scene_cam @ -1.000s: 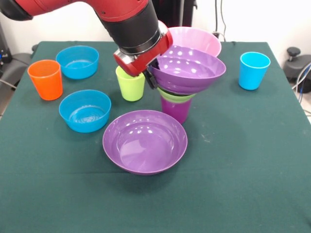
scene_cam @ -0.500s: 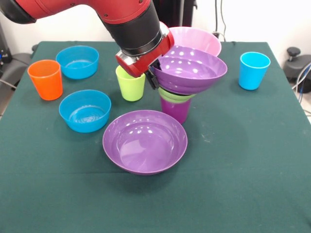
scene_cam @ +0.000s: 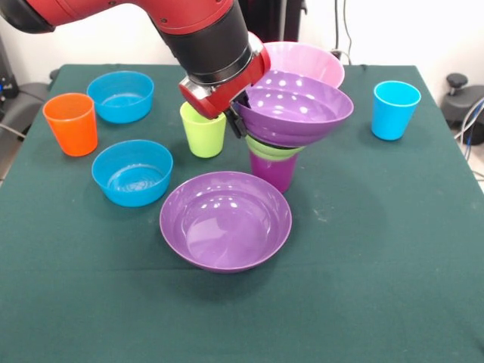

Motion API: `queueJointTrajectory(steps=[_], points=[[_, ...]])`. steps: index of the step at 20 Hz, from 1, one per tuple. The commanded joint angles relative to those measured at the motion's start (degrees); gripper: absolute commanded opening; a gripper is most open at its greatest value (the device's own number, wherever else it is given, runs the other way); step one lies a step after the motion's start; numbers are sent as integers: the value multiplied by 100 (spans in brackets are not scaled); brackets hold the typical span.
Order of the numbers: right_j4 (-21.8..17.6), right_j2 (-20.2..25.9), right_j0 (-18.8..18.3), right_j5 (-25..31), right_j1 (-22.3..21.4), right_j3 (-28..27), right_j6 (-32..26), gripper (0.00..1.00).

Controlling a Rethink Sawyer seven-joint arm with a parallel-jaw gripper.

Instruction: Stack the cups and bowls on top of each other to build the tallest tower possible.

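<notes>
Worktop [scene_cam: 378, 287]: green cloth, most pieces loose on it
Pink bowl [scene_cam: 310, 60]: far, behind the tower, unstacked
Tower [scene_cam: 283, 132]: centre; purple cup, green bowl, tilted wide purple bowl on top
Second purple bowl [scene_cam: 225, 221]: near, loose
Blue bowls [scene_cam: 132, 172]: left, loose
Cups [scene_cam: 71, 123]: three single
End effector [scene_cam: 236, 119]: at top bowl's left rim; grip cannot tell
Progress: early, I judge

From where I stand, no lettering, label, brand mark, number or sign can be read on anything on or around the table.
</notes>
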Motion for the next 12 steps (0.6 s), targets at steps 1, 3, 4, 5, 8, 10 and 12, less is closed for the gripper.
queueJointTrajectory(steps=[1,3,4,5,8,10,12], points=[[-296,-285,307,110,69,100,-1183,0],[-317,-300,288,158,40,108,-1244,0],[-313,-295,276,168,29,117,-1267,0],[-306,-288,261,178,21,128,-1291,0],[-332,-303,287,158,43,95,-1281,0],[-326,-298,290,145,40,101,-1260,0],[-335,-308,294,167,36,85,-1267,0]])
